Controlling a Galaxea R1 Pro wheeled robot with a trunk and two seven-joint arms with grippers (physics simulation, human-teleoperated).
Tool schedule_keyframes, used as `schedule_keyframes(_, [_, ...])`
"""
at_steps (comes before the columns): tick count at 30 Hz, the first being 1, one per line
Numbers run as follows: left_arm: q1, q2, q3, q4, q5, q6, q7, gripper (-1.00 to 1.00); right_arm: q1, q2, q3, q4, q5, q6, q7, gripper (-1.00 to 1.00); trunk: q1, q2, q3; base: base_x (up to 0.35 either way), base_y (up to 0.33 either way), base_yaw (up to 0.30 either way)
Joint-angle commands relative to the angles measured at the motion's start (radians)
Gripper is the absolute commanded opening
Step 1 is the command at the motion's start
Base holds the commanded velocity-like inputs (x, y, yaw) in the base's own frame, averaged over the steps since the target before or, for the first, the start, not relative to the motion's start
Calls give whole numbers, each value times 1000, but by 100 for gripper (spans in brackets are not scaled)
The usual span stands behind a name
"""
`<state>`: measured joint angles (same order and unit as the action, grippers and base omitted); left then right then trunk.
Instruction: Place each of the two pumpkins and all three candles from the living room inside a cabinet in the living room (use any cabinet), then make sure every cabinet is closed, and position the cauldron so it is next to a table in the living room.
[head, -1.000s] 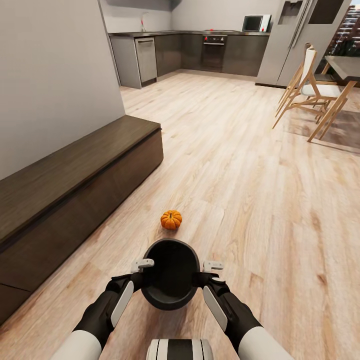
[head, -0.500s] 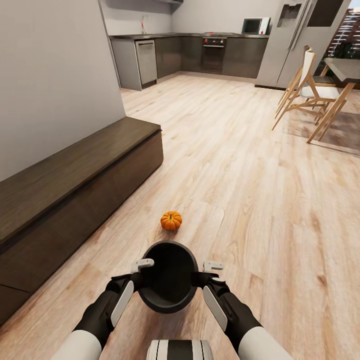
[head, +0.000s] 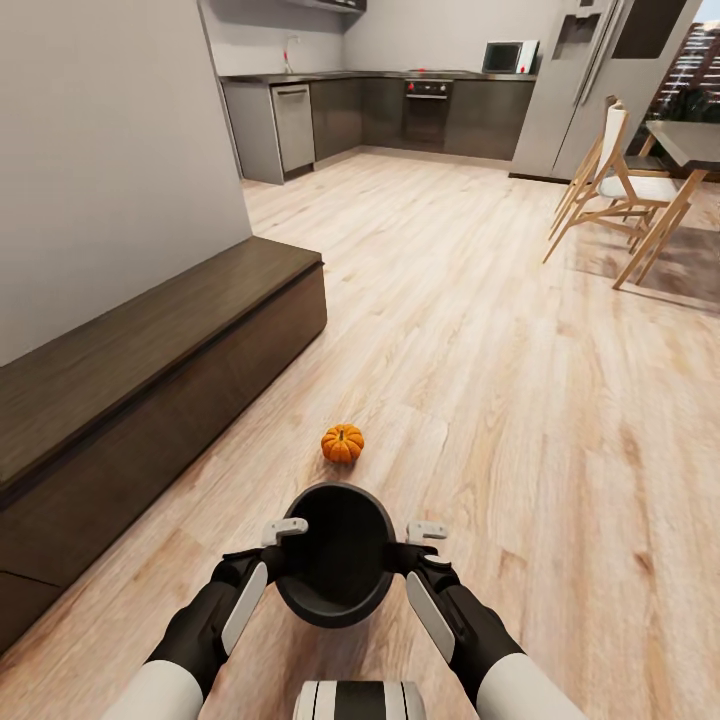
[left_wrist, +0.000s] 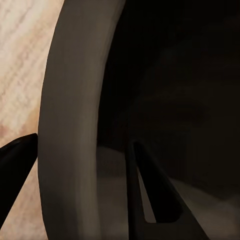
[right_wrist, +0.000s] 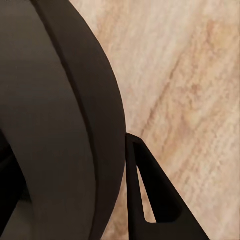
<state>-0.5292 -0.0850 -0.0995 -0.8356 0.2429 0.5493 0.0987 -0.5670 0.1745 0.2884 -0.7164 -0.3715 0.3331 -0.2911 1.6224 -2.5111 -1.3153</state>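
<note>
I hold the black cauldron (head: 335, 560) above the floor in front of me, mouth up. My left gripper (head: 284, 558) is shut on its left rim and my right gripper (head: 396, 558) on its right rim. In the left wrist view the rim (left_wrist: 70, 125) runs between the two fingers (left_wrist: 150, 200), and the right wrist view shows the rim (right_wrist: 95, 125) clamped the same way. One orange pumpkin (head: 342, 442) lies on the wooden floor just beyond the cauldron. The long dark-brown cabinet (head: 150, 370) stands along the left wall with its fronts shut.
Beyond the cabinet's end (head: 300, 290), wooden floor (head: 480, 350) stretches to a grey kitchen (head: 400, 100). A fridge (head: 580, 90) is at the back right. Wooden chairs (head: 610, 180) and a table (head: 690, 140) stand at the right edge.
The camera has shifted slightly, so the far kitchen sits a little differently in the picture. The cauldron stays clamped in both grippers and the pumpkin has not moved.
</note>
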Motion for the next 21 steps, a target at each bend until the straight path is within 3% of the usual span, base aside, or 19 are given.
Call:
schedule_keyframes(1, [0,1,-3,-2,16,3,10,-100,-1,0,1,-2,-1,4,-10,-100,0,0,-1,0,0,0])
schedule_keyframes(17, [-1,1,-3,-3,16,3,9,-100,-1,0,1,-2,-1,10,-7,-100,-1,0,7,0,0,0])
schedule_keyframes(21, [-1,1,-3,-2,16,4,9,-100,-1,0,1,-2,-1,11,-7,-100,-3,1,23,0,0,0])
